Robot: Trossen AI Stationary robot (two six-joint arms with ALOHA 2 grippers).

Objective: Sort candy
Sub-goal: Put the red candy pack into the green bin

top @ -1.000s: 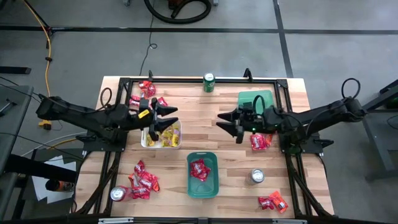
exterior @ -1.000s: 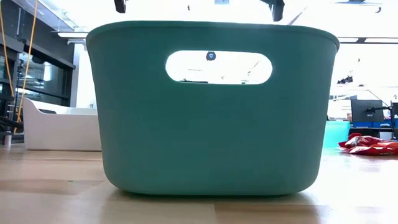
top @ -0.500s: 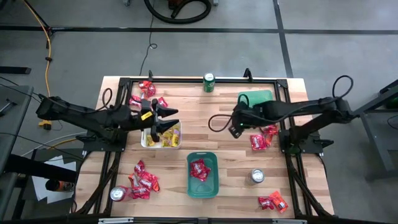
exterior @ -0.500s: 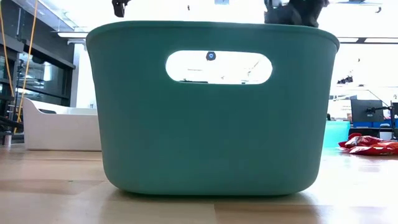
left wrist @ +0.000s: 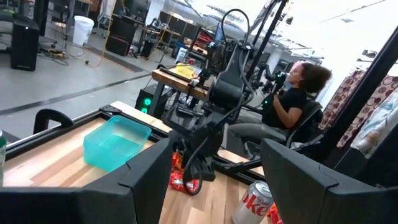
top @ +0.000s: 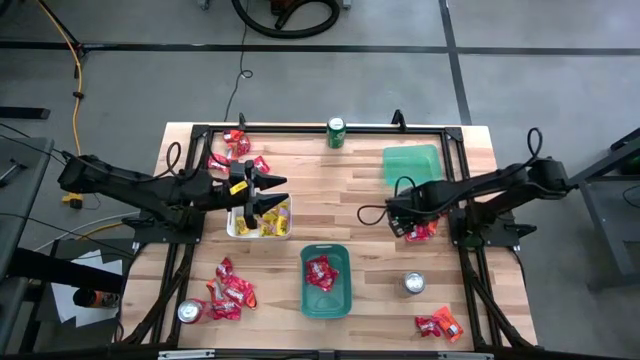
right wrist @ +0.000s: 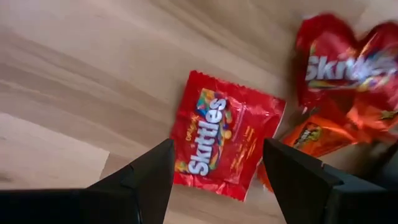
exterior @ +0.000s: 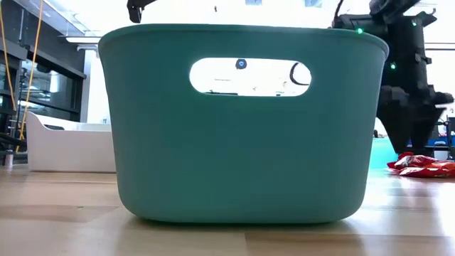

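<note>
The right tool (top: pixel 402 222), fingers apart, hangs directly over a red candy packet (right wrist: pixel 224 134) lying flat on the counter (top: pixel 330 215), beside an orange packet (right wrist: pixel 314 138) and another red one. The left tool (top: pixel 268 190), also spread, hovers above the white tray (top: pixel 232 228) of yellow candy. More red candy lies in the teal bin (top: pixel 343 300).
</note>
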